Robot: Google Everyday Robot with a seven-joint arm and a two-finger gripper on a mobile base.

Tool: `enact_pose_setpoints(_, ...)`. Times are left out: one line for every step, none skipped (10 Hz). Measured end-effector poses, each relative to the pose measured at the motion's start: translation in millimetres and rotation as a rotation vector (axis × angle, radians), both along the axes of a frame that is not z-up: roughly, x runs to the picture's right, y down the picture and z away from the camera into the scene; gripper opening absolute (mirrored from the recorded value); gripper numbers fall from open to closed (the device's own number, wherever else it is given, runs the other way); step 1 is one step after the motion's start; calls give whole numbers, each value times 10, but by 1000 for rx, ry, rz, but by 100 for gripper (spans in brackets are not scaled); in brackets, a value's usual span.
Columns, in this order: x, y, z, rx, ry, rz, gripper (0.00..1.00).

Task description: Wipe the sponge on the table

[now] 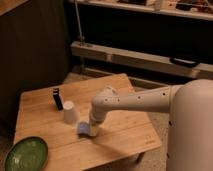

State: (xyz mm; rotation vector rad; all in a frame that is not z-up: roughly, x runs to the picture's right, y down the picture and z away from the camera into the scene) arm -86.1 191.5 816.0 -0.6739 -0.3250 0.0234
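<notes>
Four things lie on the bench (131,141), and I name them from the left of the view to the right. At the front left corner is a green plate (25,154). Further back stands a small black object (57,98), and just beside it, a little nearer to the front, a white cup (70,112), which looks turned upside down. Then comes the sponge (82,129), a small blue patch lying on the wood near the middle of the front half, close below the cup but apart from it.

The end effector (92,125) is low over the bench and meets the sponge at the sponge's right upper side, so the sponge lies directly at its tip, toward the left of the view. Whether the end effector is spread, pressed together or pinching the sponge, I cannot tell. The sponge is partly covered, so its long axis is also not clear. The white arm (142,100) goes from there to the right, to the robot's body.

In my judgement a wiping stroke is in hand. Bare wood lies mostly to the right, while a stroke toward the back left could hit the cup.
</notes>
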Motion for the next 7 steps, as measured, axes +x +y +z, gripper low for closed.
enact_pose_setpoints(-14,-43,49,1,6,-5,13)
enact_pose_setpoints(-22,-88,117,4,16,-13,13)
enact_pose_setpoints(8,-149,188,8,34,-16,13)
enact_pose_setpoints(46,-193,243,10,51,-16,13)
enact_pose_setpoints(96,-244,301,14,72,-14,13)
enact_pose_setpoints(191,-277,364,13,103,-14,13)
enact_pose_setpoints(264,-310,409,17,123,-13,13)
